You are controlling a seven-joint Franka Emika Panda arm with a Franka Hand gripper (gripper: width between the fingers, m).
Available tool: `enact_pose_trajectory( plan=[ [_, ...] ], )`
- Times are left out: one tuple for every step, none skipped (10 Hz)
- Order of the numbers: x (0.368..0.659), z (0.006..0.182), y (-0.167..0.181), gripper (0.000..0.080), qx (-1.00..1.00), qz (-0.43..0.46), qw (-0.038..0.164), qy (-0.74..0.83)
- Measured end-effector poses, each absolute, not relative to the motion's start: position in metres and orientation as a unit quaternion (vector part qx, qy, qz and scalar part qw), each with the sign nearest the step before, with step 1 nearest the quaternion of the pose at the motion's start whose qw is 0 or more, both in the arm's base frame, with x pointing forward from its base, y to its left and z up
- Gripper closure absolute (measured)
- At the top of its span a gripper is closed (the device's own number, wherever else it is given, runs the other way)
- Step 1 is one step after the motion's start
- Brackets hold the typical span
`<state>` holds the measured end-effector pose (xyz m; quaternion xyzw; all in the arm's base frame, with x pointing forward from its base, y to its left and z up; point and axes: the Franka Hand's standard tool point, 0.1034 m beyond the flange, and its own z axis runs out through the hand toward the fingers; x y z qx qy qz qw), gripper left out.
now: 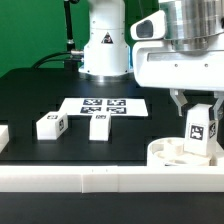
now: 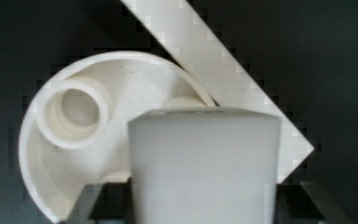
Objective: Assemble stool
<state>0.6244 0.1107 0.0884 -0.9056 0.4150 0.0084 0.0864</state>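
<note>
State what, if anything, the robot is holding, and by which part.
One stool leg, clamped by its upper end in the jaws of the gripper, upright over the seat disc.

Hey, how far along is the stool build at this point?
Done: no leg looks fitted yet; the seat disc lies with one socket showing empty. In hand: the gripper holds one leg upright over the seat disc; whether it has entered a socket I cannot tell. Left: two loose legs lie on the table.
</note>
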Motion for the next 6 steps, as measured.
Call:
enact_pose_trajectory(
  plan=[
    [0.6245,0.0882,0.1109,0.0464,-0.890,0.012,0.089,0.447],
    [0.6240,0.0879,0.1113,0.0464,-0.849,0.022,0.104,0.518],
    [0.6234,0.0875,0.1125,0.0464,-0.821,0.026,0.110,0.560],
    [0.6236,0.0872,0.1149,0.0464,-0.769,0.037,0.117,0.627],
    [0.6245,0.0869,0.1161,0.0464,-0.716,0.048,0.126,0.684],
    [0.6246,0.0868,0.1163,0.0464,-0.687,0.057,0.132,0.712]
  ],
)
